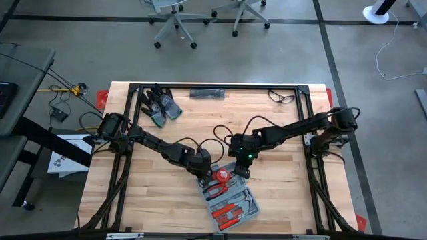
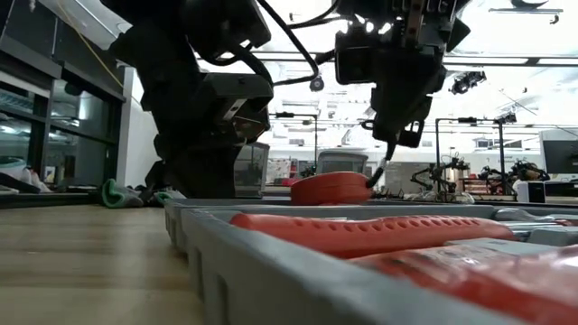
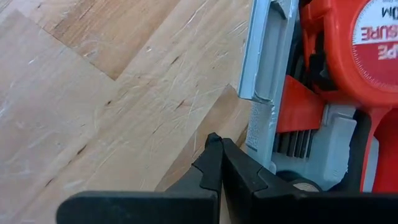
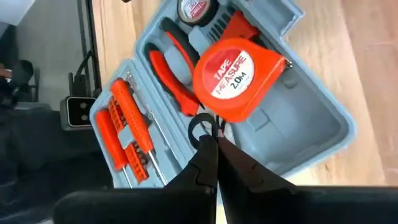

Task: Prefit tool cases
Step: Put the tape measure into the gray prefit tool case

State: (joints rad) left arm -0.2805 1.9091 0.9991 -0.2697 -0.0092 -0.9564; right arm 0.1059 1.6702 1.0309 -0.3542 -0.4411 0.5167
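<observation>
Wooden tabletop carries the open tool case (image 1: 229, 198) lying diagonally, its tape measure (image 4: 231, 78) just ahead of the right gripper (image 4: 212, 138), pinching its black strap; left gripper (image 3: 219, 144), pressed together, beside the case's edge.

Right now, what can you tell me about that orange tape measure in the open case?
The tape measure is a rounded orange plastic body with a white label reading "TAPE MEASURE 2.0M". It lies tilted in the open blue-grey tool case, not seated flat in a recess. A small dark loop hangs from its edge, right at the tip of the shut right gripper; whether the fingers pinch the loop cannot be told. Orange-handled pliers lie beside it.
</observation>
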